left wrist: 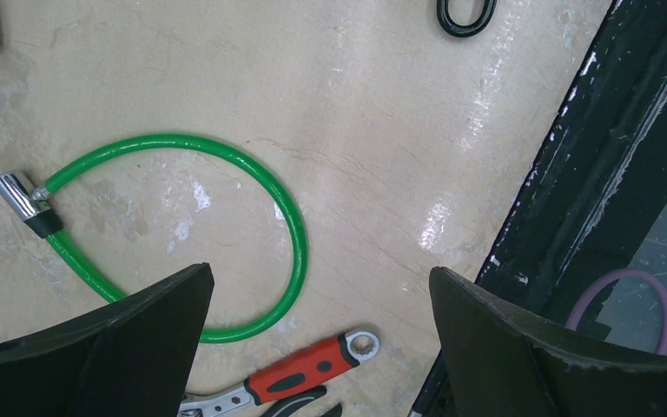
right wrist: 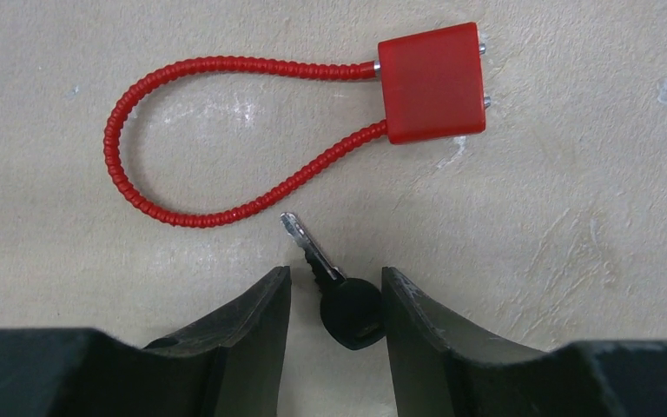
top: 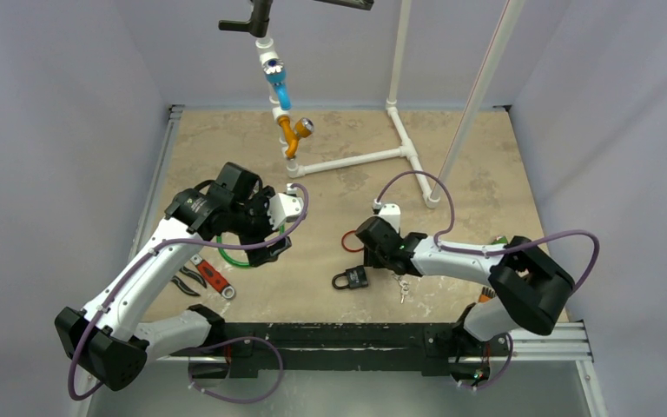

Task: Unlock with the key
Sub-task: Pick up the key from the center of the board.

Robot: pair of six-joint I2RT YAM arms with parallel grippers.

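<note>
A key [right wrist: 352,308] with a black head and silver blade lies flat on the table between my right gripper's [right wrist: 334,274] fingers. Its head touches the right finger [right wrist: 417,321], and a gap shows on the left side, so the jaws stand open around it. Just beyond the blade tip lies a red cable lock [right wrist: 432,82] with its ribbed loop closed into the body. In the top view the right gripper [top: 373,234] is low beside that red lock [top: 350,241]. A black padlock [top: 352,279] sits nearer the front. My left gripper [left wrist: 320,274] hangs wide open and empty.
Under the left gripper lie a green cable lock [left wrist: 252,174], a red-handled wrench [left wrist: 300,373] and black pliers [top: 189,280]. A small bunch of keys [top: 404,289] lies by the padlock. A white pipe frame [top: 356,161] stands at the back. The black rail [left wrist: 599,174] marks the front edge.
</note>
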